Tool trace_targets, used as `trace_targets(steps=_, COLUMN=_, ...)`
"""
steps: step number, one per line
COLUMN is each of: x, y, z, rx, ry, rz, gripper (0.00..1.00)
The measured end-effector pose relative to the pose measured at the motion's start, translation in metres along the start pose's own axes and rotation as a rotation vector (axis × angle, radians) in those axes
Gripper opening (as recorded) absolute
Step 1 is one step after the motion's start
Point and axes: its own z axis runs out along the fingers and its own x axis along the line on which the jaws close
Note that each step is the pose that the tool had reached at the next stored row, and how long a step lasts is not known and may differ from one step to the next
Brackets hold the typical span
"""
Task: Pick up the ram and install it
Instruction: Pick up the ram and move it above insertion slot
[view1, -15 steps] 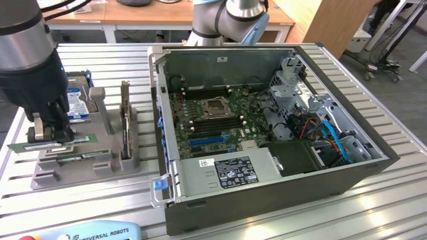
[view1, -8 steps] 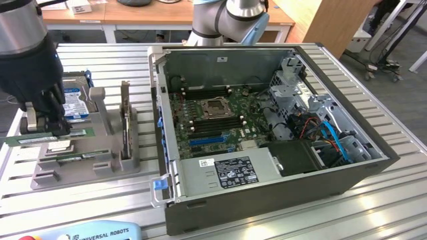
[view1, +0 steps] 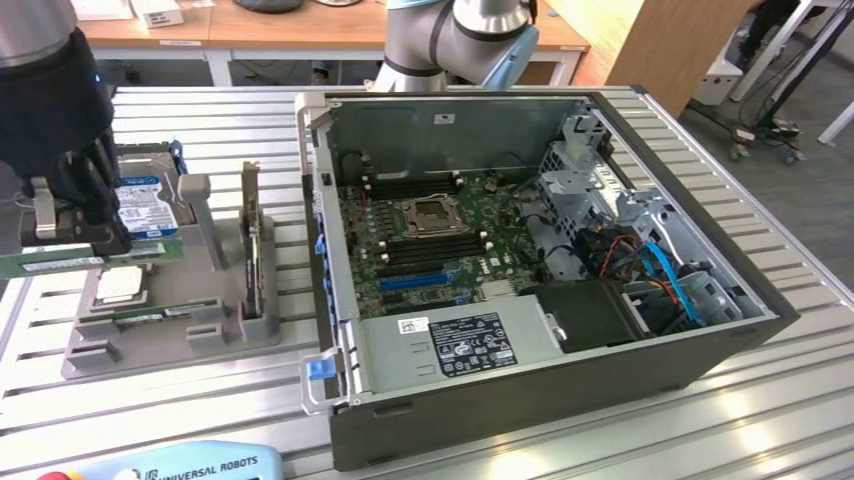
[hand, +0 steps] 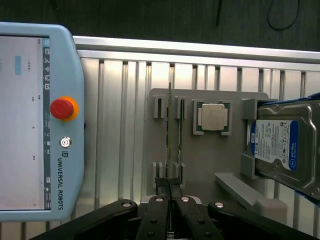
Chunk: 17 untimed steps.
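My gripper hangs over the grey parts holder at the exterior view's left, shut on the ram, a thin green stick held level just above the holder. In the wrist view the black fingers meet on the ram's edge, which runs away from them as a thin line over the holder. A second green stick lies in the holder's slot, seen edge-on beside the held one. The motherboard's long memory slots lie inside the open computer case.
The holder also carries a square silver processor and a blue-labelled hard drive. A dark card stands upright between holder and case. A teach pendant with a red stop button lies on the slatted aluminium table.
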Motion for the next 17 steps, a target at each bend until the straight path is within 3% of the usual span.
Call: trace_targets(steps=17, x=-0.002, y=0.0019, z=-0.0420, rx=0.0001, ry=-0.0001, rz=0.002, gripper=0.11)
